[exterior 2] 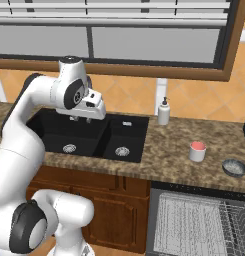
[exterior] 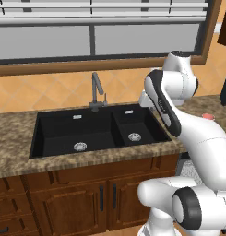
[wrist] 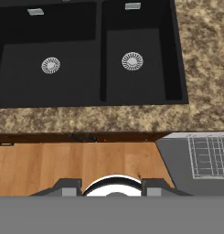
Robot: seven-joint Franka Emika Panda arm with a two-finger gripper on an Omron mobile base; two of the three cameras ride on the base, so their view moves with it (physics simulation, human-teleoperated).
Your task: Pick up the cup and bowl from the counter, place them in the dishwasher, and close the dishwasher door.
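The claw (exterior 2: 80, 119) hangs in front of the black sink (exterior 2: 89, 135), parted and holding nothing. Well to its right on the tabletop (exterior 2: 169, 150) stand the cup (exterior 2: 197, 151) and, farther right, the bowl (exterior 2: 234, 167). Below them the dishwasher (exterior 2: 194, 222) is open, its rack cut off by the picture edge.

Sink (exterior 2: 89, 135) set in counter (exterior 2: 174, 150); soap bottle (exterior 2: 164, 111) behind, cup (exterior 2: 197, 151) and bowl (exterior 2: 234, 167) right of it; dishwasher (exterior 2: 194, 222) below them.
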